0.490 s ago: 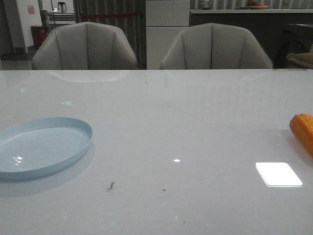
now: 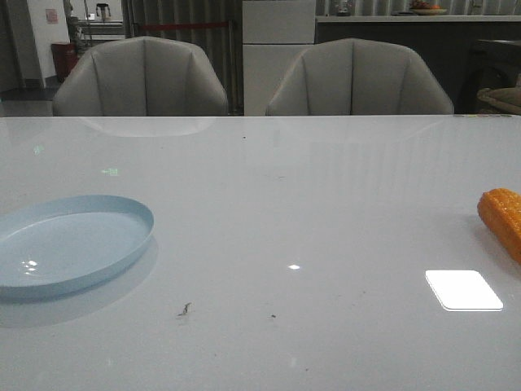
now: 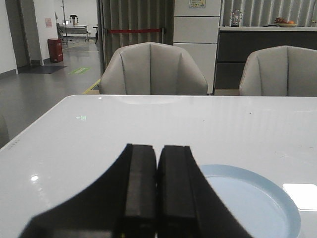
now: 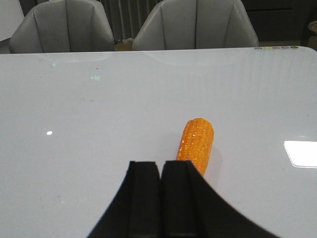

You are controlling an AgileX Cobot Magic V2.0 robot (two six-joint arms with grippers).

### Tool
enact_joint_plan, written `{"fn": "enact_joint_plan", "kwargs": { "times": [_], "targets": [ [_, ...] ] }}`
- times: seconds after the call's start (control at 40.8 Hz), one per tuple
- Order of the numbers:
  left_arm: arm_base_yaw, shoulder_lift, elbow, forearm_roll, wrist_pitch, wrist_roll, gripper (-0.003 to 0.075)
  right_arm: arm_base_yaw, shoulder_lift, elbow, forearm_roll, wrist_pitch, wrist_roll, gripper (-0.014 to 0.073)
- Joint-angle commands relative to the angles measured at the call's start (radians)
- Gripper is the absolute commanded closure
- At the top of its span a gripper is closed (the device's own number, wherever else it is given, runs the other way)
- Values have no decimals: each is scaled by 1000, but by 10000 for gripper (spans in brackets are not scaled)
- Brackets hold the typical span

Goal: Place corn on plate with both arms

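Glossy white surface (image 2: 326,204) with two grey padded chairs (image 2: 140,77) pulled up on the far side, and what looks like an office or showroom behind them — a red bin (image 3: 55,50) on the floor way back by the wall.

The corn (image 4: 196,144) lies flat on the surface at the robot's right edge, only its blunt end poking into the front view. From the right wrist camera the right pincer (image 4: 161,198) has its fingers pressed together with nothing between them, and the cob's near end disappears right behind the fingertips, slightly off to one side. I can't tell if it's touching. The cob points away from the pincer toward the chairs.

The pale blue plate (image 2: 122,208) is over on the robot's left, empty, well apart from the corn. The left pincer (image 3: 157,198) is also pressed shut on nothing, with the plate well below and beyond it and a bit to one side.

Compared to half a second ago — the corn has shifted a little in the front view, its end now sits slightly further left and higher, with more of the kernel rows showing. The plate hasn't budged.
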Motion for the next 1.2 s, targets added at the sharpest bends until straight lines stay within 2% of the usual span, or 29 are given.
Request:
{"fn": "enact_joint_plan", "kwargs": {
  "times": [0.0, 0.319, 0.417, 0.539, 0.613, 0.809, 0.931, 1.103, 1.176],
  "targets": [
    [-1, -20, 38, -6, -88, -6, 627, 4, -26, -23, 4, -76, -5, 536],
    [-1, -20, 38, -6, -99, -6, 627, 4, -26, -24, 4, -91, -5, 536],
    [-1, -20, 38, -6, -165, -6, 627, 4, -26, -24, 4, -110, -5, 536],
    [-1, -20, 31, -6, -327, -6, 627, 4, -26, -37, 31, -201, 1, 536],
    [-1, -20, -1, -6, -344, -6, 627, 4, -26, -70, 32, -215, 0, 536],
    [-1, -15, -140, 33, -215, -6, 627, 4, -3, -252, 14, -56, 0, 535],
    [-1, 34, -243, 39, -113, -6, 627, 4, 82, -382, -9, 10, 0, 535],
    [-1, 216, -403, 39, 79, -6, 627, 4, 335, -531, -73, 75, 0, 535],
    [-1, 303, -429, 39, 109, -6, 627, 4, 451, -555, -79, 80, 0, 535]
  ]
}}
